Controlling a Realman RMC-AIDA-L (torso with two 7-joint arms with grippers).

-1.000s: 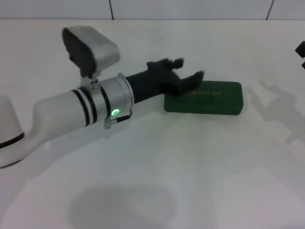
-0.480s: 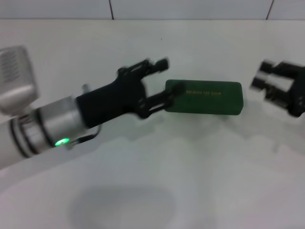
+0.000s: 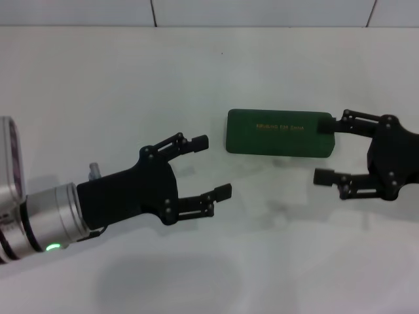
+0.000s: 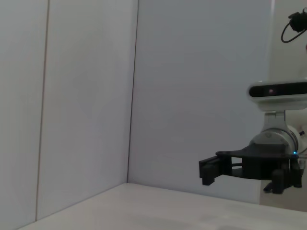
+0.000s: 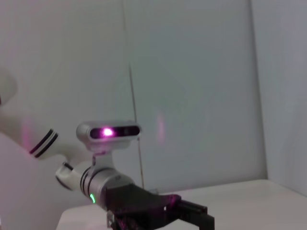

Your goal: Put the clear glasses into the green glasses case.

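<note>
The green glasses case (image 3: 280,133) lies shut on the white table, gold lettering on its lid. The clear glasses are not in view in any frame. My left gripper (image 3: 213,166) hovers open to the left of the case and nearer to me, with nothing between its fingers. My right gripper (image 3: 324,150) is open at the case's right end, its far fingertip level with that end and its near one in front of the case. The left wrist view shows the right gripper (image 4: 209,171) from afar, and the right wrist view shows the left gripper (image 5: 191,214).
The white table (image 3: 209,72) runs back to a tiled wall (image 3: 262,12). The left arm's silver wrist (image 3: 46,219) lies low over the table's near left. Nothing else stands on the table.
My left gripper has drawn back from over the case's left end, toward me and to the left. The right gripper has come in from the right edge to the case's right end.
</note>
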